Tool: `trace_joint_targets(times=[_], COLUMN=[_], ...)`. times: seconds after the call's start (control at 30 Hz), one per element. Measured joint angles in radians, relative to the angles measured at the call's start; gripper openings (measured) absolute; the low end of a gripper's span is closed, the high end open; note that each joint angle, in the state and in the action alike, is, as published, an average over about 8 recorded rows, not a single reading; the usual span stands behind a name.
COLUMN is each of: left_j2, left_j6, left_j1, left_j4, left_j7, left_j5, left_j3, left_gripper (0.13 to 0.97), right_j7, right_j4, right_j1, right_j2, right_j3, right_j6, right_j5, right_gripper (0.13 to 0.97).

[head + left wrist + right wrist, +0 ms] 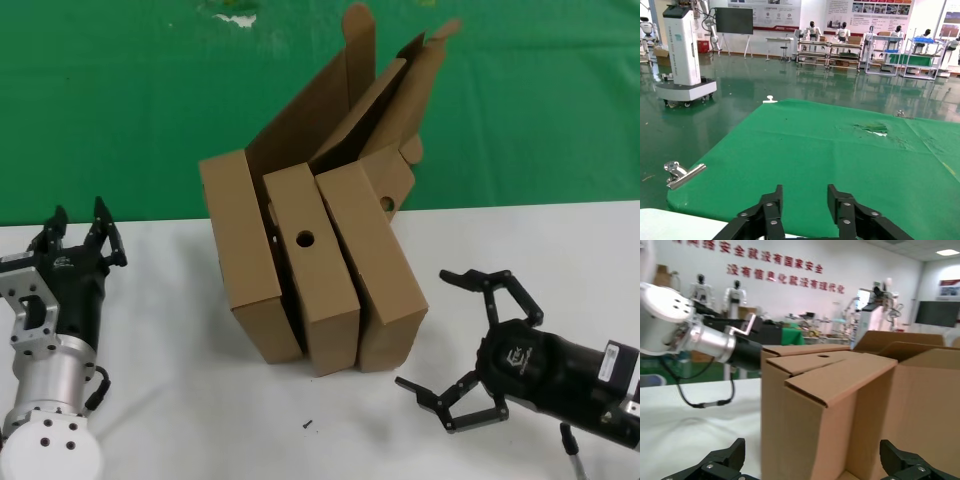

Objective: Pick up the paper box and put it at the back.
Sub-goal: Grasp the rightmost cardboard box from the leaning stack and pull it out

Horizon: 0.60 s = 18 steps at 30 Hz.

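Right claw (462,345) gaping beside paper box (372,262).

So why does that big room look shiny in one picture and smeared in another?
Left wrist view: the green floor mirrors the shelving, so it reads glossy. Right wrist view: the near cardboard boxes and background look soft. Head view: even light, with faint shadows under the boxes on the white table.
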Motion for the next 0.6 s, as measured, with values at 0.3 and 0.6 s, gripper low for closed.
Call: trace_joint_targets(times=[0.3, 0.6], left_j2=[0.000, 0.000], left_j6=[0.000, 0.000], left_j1=[0.000, 0.000], left_j4=[0.000, 0.000], left_j7=[0.000, 0.000], left_j5=[0.000, 0.000], left_j3=[0.000, 0.000], left_gripper=[0.305, 0.190], right_j7=[-0.027, -0.041], right_j4=[-0.184, -0.280], right_j1=[0.129, 0.197], right_j2=[0.017, 0.017], right_j3=[-0.055, -0.100], right_j6=[-0.141, -0.200], right_j5=[-0.014, -0.051], right_gripper=[0.887, 0.756])
